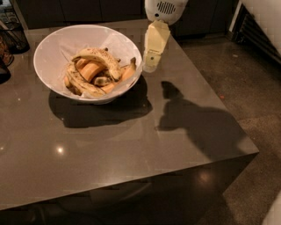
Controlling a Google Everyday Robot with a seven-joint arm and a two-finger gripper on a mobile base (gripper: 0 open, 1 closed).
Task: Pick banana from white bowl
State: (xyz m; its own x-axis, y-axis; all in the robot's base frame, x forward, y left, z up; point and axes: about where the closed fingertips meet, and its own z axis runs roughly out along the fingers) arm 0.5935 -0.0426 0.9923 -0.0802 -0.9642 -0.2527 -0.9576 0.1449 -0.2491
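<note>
- Banana, pale yellow with many small brown specks, lies curved on the top of the pile inside the white bowl; it rests across the other fruit
- under and beside it are smoother orange-yellow bananas; one more speckled piece lies along the near-left side of the pile
- the bowl is wide and round, with a white paper lining on its inner wall; it stands on the far-left part of the dark grey counter and throws a dark shadow on the near side
- the gripper hangs just beside the right rim of the bowl, outside it, pointing downward and a little tilted; it is cream coloured, under the rounded white end of the arm
- if the gripper is open or closed, I cannot tell; it touches no banana, and nothing is seen in its hold
- its shadow falls on the counter to the right of the bowl
</note>
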